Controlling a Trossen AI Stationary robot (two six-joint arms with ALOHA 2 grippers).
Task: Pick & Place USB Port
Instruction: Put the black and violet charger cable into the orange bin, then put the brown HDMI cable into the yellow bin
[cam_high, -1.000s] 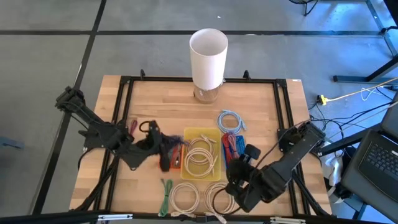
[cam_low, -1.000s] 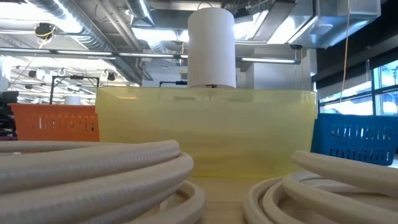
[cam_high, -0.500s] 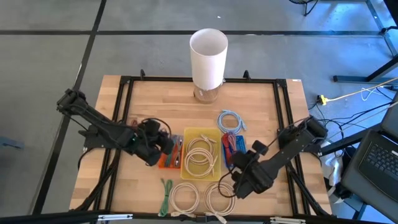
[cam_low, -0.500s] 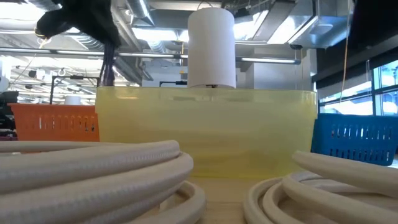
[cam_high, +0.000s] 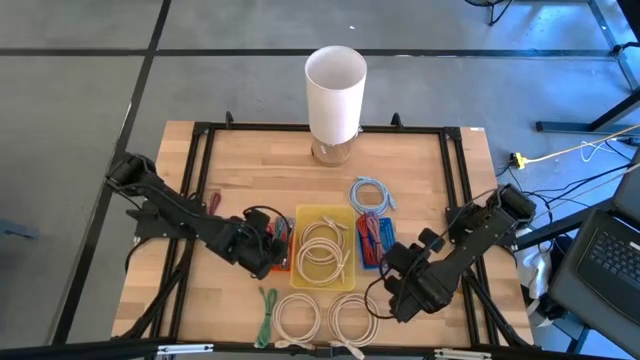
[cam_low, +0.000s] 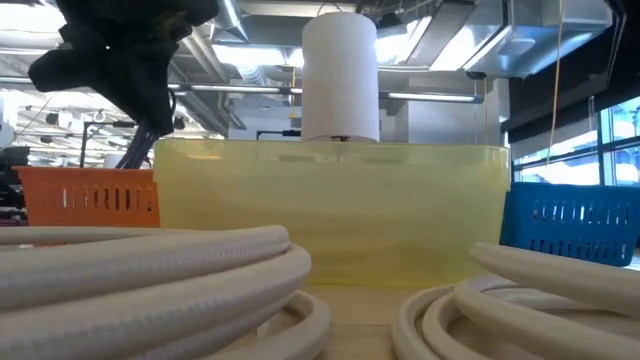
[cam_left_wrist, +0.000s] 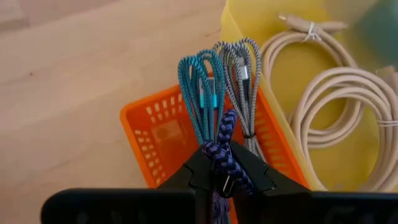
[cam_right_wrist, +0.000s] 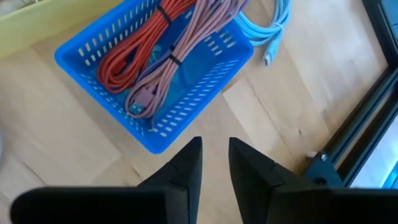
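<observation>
Orange plastic mesh basket (cam_left_wrist: 163, 134) sat on the wooden worktop (cam_high: 240, 160) beside the yellow tray (cam_high: 308, 215). Over it the left tool (cam_left_wrist: 217, 176) was clenched on a dark blue braided USB cable (cam_left_wrist: 222, 155). The right tool (cam_right_wrist: 214, 163) hung near the blue basket (cam_right_wrist: 205, 68), jaws narrowly parted, grasping nothing.
</observation>
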